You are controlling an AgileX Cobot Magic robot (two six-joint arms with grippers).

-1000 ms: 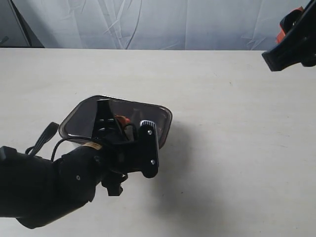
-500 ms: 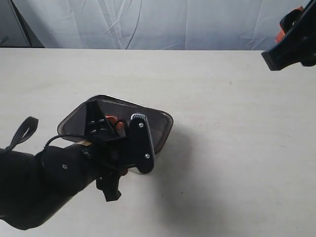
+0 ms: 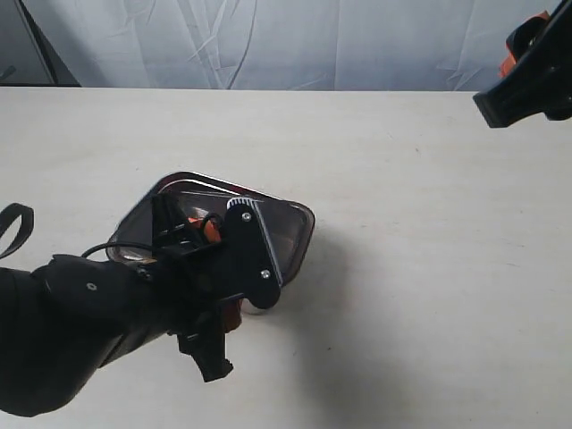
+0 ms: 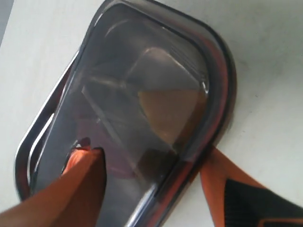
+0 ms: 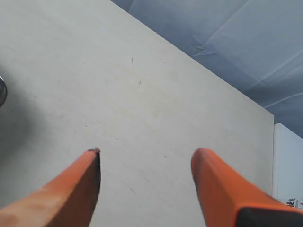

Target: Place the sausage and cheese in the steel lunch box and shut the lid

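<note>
The dark translucent lid (image 3: 288,223) lies over the steel lunch box (image 3: 175,181), slightly askew. In the left wrist view a strip of the steel lunch box's rim (image 4: 26,161) shows beside the lid (image 4: 142,71). Through the lid I see the cheese (image 4: 171,112) as an orange-brown wedge. A dim reddish shape (image 4: 116,163) beside it may be the sausage. My left gripper (image 3: 222,271) (image 4: 149,153) is open and straddles the lid's near edge. One finger (image 4: 80,189) is over the lid and the other finger (image 4: 218,182) is outside the rim. My right gripper (image 3: 523,80) (image 5: 147,163) hangs open over bare table.
The pale table (image 3: 429,268) stretches around the box, with a wrinkled grey backdrop (image 3: 268,45) behind its far edge. A loose black cable loop (image 3: 13,228) from my left arm hangs at the left border.
My left arm has moved only slightly and its gripper has turned over the lid. The lid has shifted a little on the box. The right arm has not moved.
</note>
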